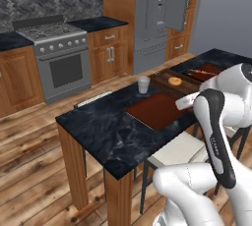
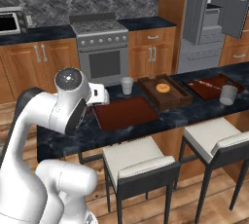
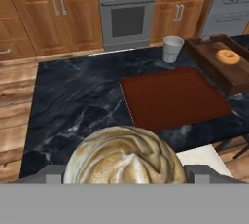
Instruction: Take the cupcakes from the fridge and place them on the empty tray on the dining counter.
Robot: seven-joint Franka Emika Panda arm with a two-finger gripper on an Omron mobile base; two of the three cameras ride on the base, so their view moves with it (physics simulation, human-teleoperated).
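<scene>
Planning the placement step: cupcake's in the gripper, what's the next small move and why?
Probably carry it forward until it hangs over the tray. The hand view shows the cupcake between the gripper fingers over bare counter, short of the tray, which has nothing on it.

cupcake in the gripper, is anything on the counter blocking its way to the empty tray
Nothing visible does. In the hand view the cupcake sits between the gripper fingers, with bare dining counter between it and the empty tray. The grey cup and the wooden tray holding a donut stand beyond the tray, off the path.
</scene>
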